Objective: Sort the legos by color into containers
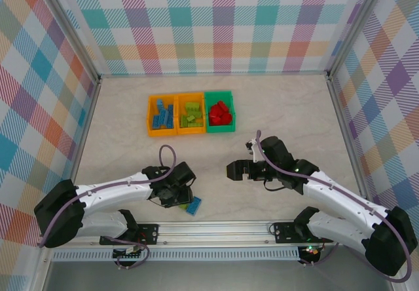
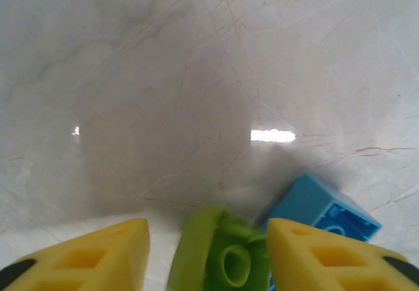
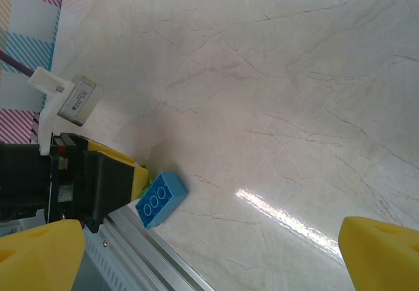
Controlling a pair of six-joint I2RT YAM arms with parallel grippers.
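A lime green lego [image 2: 219, 255] lies tilted on the table between the yellow fingers of my left gripper [image 2: 206, 233]. The right finger [image 2: 308, 252] touches it, while a strip of table shows between it and the left finger [image 2: 98, 252]. A blue lego [image 2: 324, 209] lies just right of it, near the front rail [image 1: 193, 206] [image 3: 160, 199]. My left gripper [image 1: 178, 196] hangs low over both. My right gripper [image 1: 237, 170] [image 3: 211, 258] stands wide open over bare table, holding nothing. At the back stand the containers: an orange bin [image 1: 150, 116] with blue legos, an orange bin [image 1: 179, 114] with green legos, a green bin [image 1: 220, 129] with red legos.
A metal rail [image 1: 216, 229] runs along the near table edge, close in front of the blue lego. Metal posts and checkered walls [image 1: 216, 22] enclose the table on three sides. Bare marble-patterned surface [image 1: 216, 160] lies between the bins and the arms.
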